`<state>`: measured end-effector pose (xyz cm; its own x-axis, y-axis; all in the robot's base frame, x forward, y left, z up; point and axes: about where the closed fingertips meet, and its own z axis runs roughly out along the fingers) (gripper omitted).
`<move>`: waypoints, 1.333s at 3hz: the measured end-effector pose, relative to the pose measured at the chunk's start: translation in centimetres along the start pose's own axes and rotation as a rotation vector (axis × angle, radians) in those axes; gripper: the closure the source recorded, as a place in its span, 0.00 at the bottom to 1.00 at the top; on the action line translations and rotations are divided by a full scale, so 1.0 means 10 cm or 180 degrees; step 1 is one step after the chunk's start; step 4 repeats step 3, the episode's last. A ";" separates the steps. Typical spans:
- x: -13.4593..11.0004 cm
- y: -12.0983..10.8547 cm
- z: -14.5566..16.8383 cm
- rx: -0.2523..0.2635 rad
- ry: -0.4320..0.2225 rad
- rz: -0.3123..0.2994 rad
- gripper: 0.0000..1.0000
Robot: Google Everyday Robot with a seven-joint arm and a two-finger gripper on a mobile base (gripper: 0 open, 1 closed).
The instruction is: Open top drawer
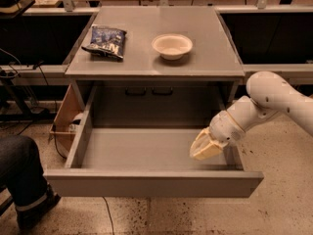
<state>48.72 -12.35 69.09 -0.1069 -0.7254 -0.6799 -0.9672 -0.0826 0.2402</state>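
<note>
Under the cabinet top [210,58], at six o'clock: top drawer [146,182] pulled far out.
Inside it toward three o'clock, gripper [205,150] of the white arm [274,97], low by the right wall, perhaps touching the drawer floor; claw shut. Up at twelve o'clock, white bowl [172,46]; at eleven, blue snack bag [104,40].

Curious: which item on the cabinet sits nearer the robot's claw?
The white bowl; the blue bag lies farther left. The gripper is inside the top drawer, at right.
</note>
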 end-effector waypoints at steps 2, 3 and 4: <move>0.06 -0.66 -1.24 0.1303 0.0674 -0.0542 1.00; 0.02 -0.75 -1.83 0.1701 0.0953 -0.0696 1.00; 0.02 -0.75 -1.83 0.1701 0.0953 -0.0696 1.00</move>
